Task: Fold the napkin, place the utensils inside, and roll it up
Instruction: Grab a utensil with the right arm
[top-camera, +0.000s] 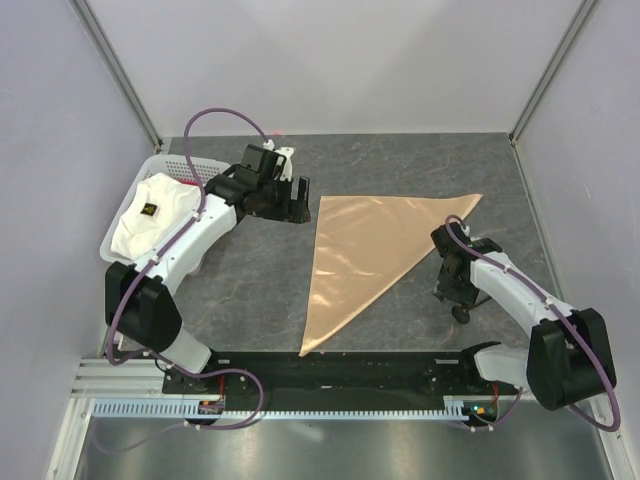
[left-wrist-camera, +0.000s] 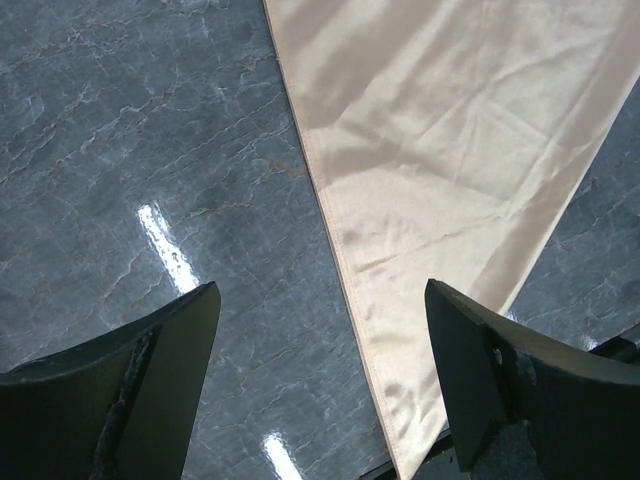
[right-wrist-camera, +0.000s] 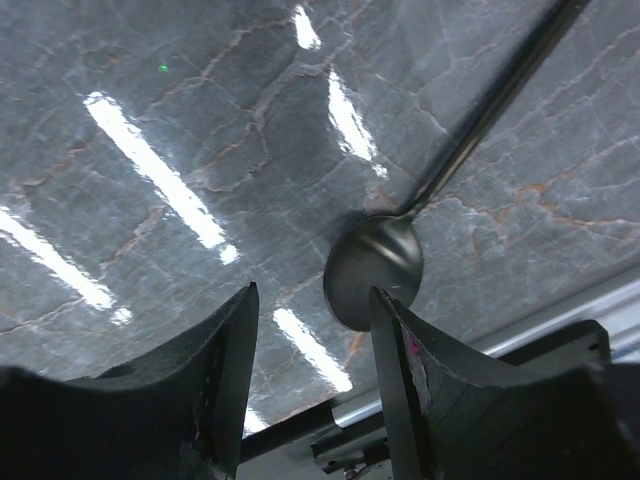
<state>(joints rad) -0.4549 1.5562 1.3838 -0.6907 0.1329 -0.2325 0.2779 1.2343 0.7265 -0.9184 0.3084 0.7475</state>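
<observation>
Spoon (right-wrist-camera: 372, 270) flat on the surface (right-wrist-camera: 100, 60), right of the triangle-folded napkin (top-camera: 365, 250), handle slanting away from me; bowl's just ahead of my R gripper (right-wrist-camera: 310, 380), jaws apart, nothing held. R arm's nearer; L gripper (left-wrist-camera: 320, 300) wide open over napkin edge

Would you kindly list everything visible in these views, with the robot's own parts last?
napkin: one, peach-tan, folded into a triangle, mid-table.
spoon: one, dark, on the table right of the napkin.
basket: one, white, at the table's left rear.
cloth: one, white with a dark mark, in the basket.
table: one, grey marbled.
left tool: one, black, open, above the napkin's left edge.
right tool: one, black, open, at the spoon's bowl, not gripping it.
</observation>
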